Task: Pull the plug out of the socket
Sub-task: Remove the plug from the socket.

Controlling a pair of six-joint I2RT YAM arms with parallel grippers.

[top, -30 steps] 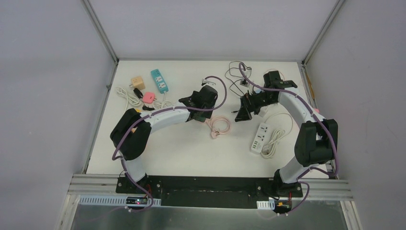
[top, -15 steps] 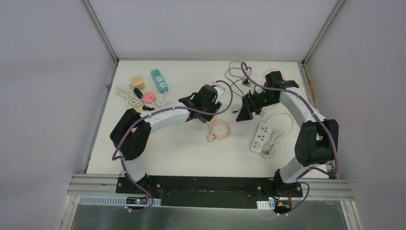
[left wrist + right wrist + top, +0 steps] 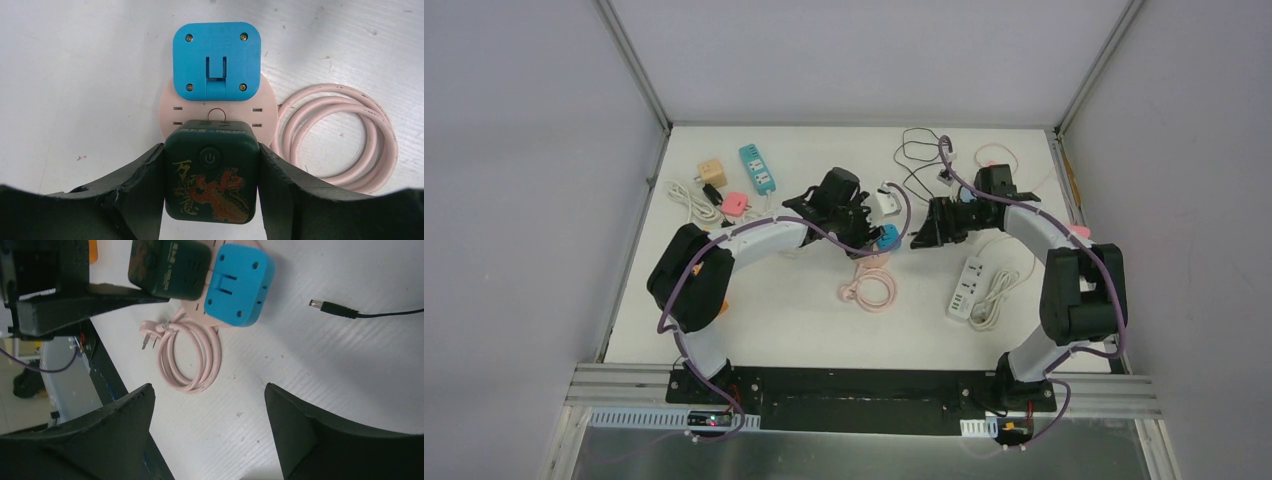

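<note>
Left gripper [image 3: 211, 152] is clenched on the dark green plastic cube adapter with the red-gold dragon print [image 3: 212, 185], one finger pressed flat to each side. The cube sits on the round pale-pink plastic socket base [image 3: 267, 107]. Just ahead of the left gripper, the square blue plastic plug block [image 3: 217, 60] is seated in the same base. The coiled pink cable [image 3: 335, 92] lies to the gripper's right on the white desk [image 3: 75, 75].

Right gripper [image 3: 207, 390] is released, jaws wide, holding nothing. The blue plug block is ahead of it and well apart. A black barrel connector [image 3: 330, 309] lies ahead to its right.

My read: the blue block is the plug to pull, and the green cube grip pins the base down. The block looks rigid, light and smooth, so it could slip. I'd grip its two flat side walls low, near the base, and pull straight out. The base is light and would lift if it is not braced.
</note>
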